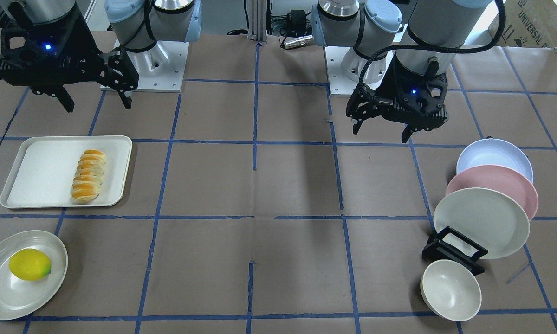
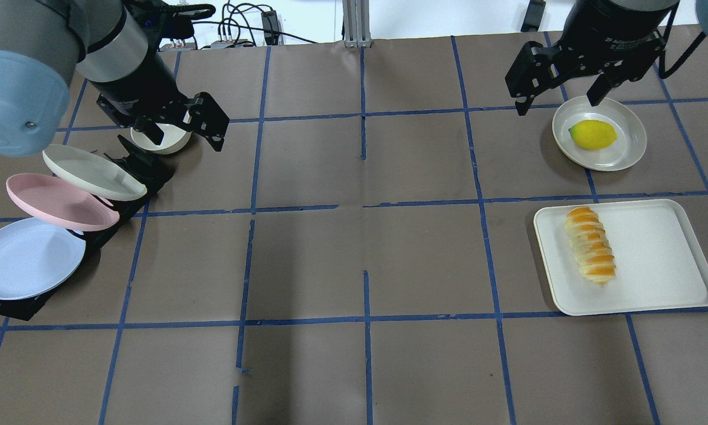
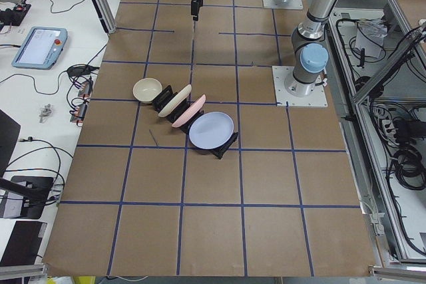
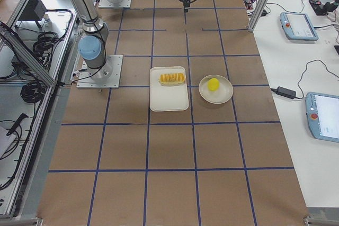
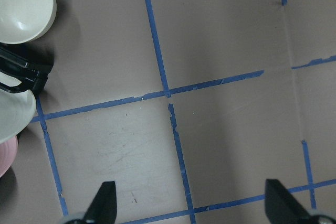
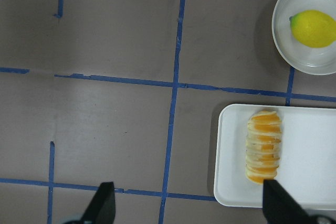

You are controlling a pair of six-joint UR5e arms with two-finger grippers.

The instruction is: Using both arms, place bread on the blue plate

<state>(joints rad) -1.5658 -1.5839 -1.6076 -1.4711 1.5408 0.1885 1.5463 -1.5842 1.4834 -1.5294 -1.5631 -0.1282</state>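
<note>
Right gripper [image 1: 97, 99]: fingers spread wide with nothing between them, held high above the table.
Left gripper [image 1: 381, 133]: likewise spread and empty, also held high.
Bread from right gripper: the bread [image 6: 263, 146] lies flat on the white tray [image 2: 655, 260]. It is off to this gripper's outboard side, away from the table's middle. In the right wrist view it sits just above the outboard fingertip.
Bread's long axis: it runs across the line joining the two fingertips, so I judge the fingers could close on its narrow width without a wrist turn.
Blue plate from left gripper: the blue plate [image 2: 26, 257] leans in the end slot of the black rack [image 2: 12, 306]. It is outboard of this gripper and back toward the robot, past the cream plate [image 2: 94, 171] and the pink plate [image 2: 59, 200]. It does not show in the left wrist view.
Nearer arm: the right for the bread, the left for the plate. The two things are well apart, at opposite ends of the table.
Coming move: probably a sideways shift and descent by the right gripper onto the bread.
</note>
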